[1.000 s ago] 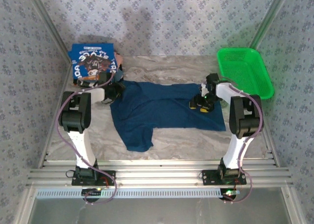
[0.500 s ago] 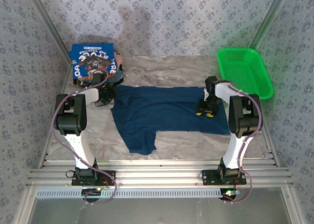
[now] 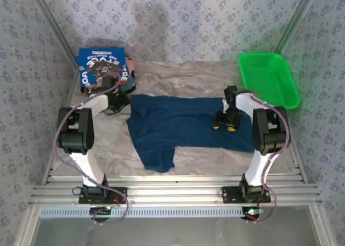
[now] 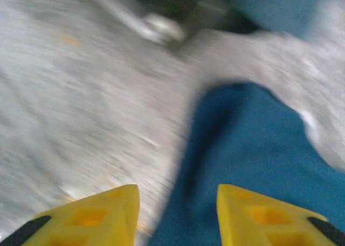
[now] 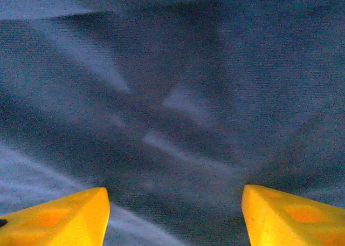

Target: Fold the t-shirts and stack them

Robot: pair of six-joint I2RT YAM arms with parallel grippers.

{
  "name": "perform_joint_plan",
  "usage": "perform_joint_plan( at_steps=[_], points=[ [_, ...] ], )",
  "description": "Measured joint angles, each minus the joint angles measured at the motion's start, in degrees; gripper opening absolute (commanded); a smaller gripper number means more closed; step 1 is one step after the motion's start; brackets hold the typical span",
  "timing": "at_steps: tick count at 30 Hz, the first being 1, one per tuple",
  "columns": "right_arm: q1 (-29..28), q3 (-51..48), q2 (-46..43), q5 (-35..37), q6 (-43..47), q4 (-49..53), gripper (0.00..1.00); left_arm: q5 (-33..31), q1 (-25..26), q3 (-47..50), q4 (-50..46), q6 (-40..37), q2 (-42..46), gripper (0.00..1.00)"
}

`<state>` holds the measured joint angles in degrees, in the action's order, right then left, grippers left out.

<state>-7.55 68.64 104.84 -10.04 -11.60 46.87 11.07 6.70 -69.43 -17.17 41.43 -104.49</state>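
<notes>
Table [image 3: 178, 76] carries the navy shirt [image 3: 183, 122] spread across its middle, long axis running left to right. You have the left gripper [image 3: 119, 101] at its far-left corner and the right gripper [image 3: 223, 127] over its right end. Both have jaws spread, holding nothing.

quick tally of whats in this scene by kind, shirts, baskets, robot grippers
t-shirts: more than 2 (dark navy cloth t-shirt spread on the table; brighter blue printed t-shirt folded on top of others at the far left)
baskets: 1 (green plastic mesh basket, far right)
grippers: 2 (left gripper, right gripper, both with yellow fingers)
total: more than 5
</notes>
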Motion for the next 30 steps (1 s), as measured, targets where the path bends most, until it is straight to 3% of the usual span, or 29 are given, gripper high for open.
perform_joint_plan(
  at_steps=[6,10,14,16,21,30],
  points=[
    [-2.3,0.0,-8.3,-9.9,0.4,-2.7,0.83,0.1,11.6,-1.6,-8.4,-4.3,13.4,0.57],
    [-3.5,-2.3,-14.8,-16.9,-0.7,-8.2,0.88,-3.2,17.9,-3.4,-14.8,-10.5,14.7,0.57],
    [-3.5,-5.8,-18.8,-20.7,-2.4,-13.0,0.9,-7.3,22.4,-3.4,-19.7,-15.6,11.0,0.56],
    [-3.5,-7.3,-20.5,-22.2,-3.4,-15.1,1.0,-9.7,24.4,-3.5,-20.9,-17.7,7.8,0.55],
    [-3.5,-9.5,-25.9,-24.3,-4.8,-18.7,1.0,-15.4,27.6,-6.7,-22.8,-21.4,-0.9,0.52],
    [-3.5,-10.9,-31.0,-25.4,-5.8,-20.4,1.0,-24.1,30.4,-13.8,-23.5,-25.7,-10.8,0.36]
  ],
)
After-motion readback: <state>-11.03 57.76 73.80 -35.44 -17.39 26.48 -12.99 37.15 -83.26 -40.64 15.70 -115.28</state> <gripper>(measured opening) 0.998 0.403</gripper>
